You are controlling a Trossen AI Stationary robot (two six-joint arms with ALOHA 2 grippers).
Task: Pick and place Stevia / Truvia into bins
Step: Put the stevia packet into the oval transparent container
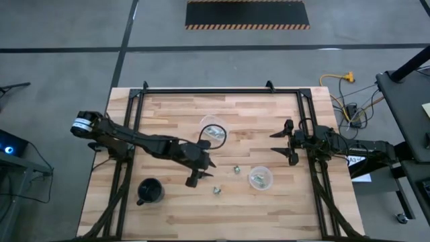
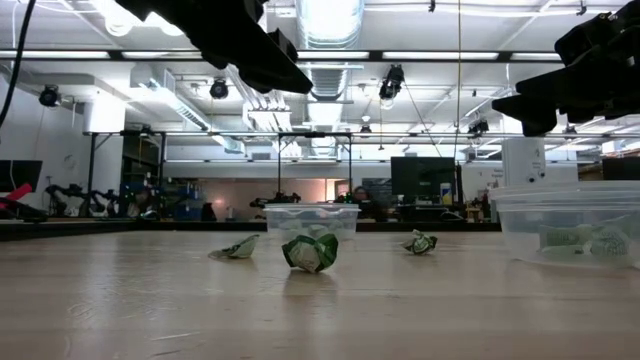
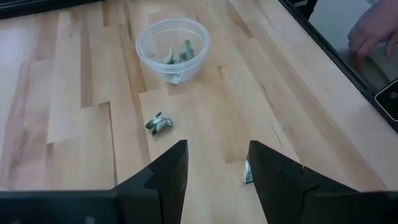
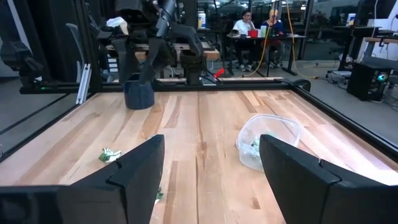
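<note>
Two clear cups rest on the wooden table. One cup (image 1: 213, 130) (image 4: 267, 140) is toward the far middle and the other cup (image 1: 261, 178) (image 3: 172, 46) is nearer, to the right; both hold green-white packets. Loose crumpled packets lie flat on the wood: one packet (image 1: 237, 169) (image 3: 158, 123), another packet (image 1: 217, 190) (image 2: 310, 250), and a third packet (image 2: 238, 247) seen in the low view. My left gripper (image 1: 201, 171) (image 3: 216, 149) hovers open above the table just left of the loose packets. My right gripper (image 1: 282, 146) (image 4: 211, 143) waits open near the right side.
A black mug (image 1: 150, 191) (image 4: 138, 93) stands near the table's near left corner. A black metal frame (image 1: 222, 90) runs along the table's far and side edges. A person's hand (image 3: 373, 31) shows beyond the table's edge in the left wrist view.
</note>
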